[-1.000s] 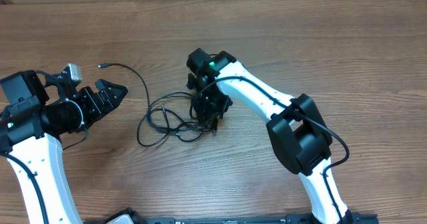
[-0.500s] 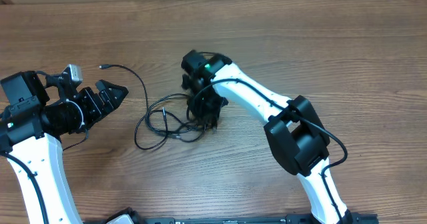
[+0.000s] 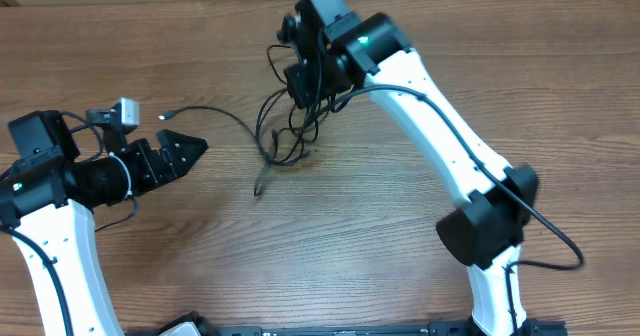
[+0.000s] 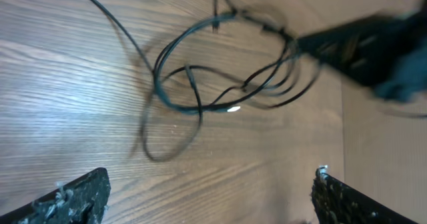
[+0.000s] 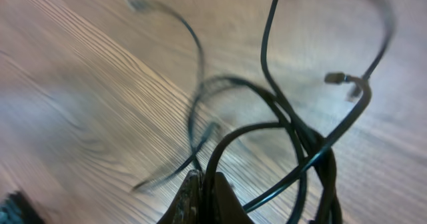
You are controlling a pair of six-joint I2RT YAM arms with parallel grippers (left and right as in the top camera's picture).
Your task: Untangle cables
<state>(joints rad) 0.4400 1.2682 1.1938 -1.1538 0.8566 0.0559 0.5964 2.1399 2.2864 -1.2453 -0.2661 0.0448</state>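
**Item 1. Left fingers** (image 3: 185, 148): spread wide and holding nothing. The tips pointed right, toward the tangle, and stood well apart from it.

**Item 2. Plug tip** (image 3: 171, 111): the silvery end of one cord, lying on the desk (image 3: 120, 36) near these fingers and a little to their far side. Its cord ran on rightward into the tangle.

**Item 3. Cables** (image 3: 285, 136): thin black loops, knotted together, to the right of the left fingers and directly beneath the right ones. The bundle's long axis ran from the right fingers down and leftward. A bend of cord (image 3: 258, 188) trailed lowest.

**Item 4. Right fingers** (image 5: 193, 204): clenched on the upper strands, with the loops hanging below them; the wrist view was blurred.

**Note:** the right arm appeared to be the holder. The left arm was nearer the free cord, so the coming move probably called for a rightward reach.
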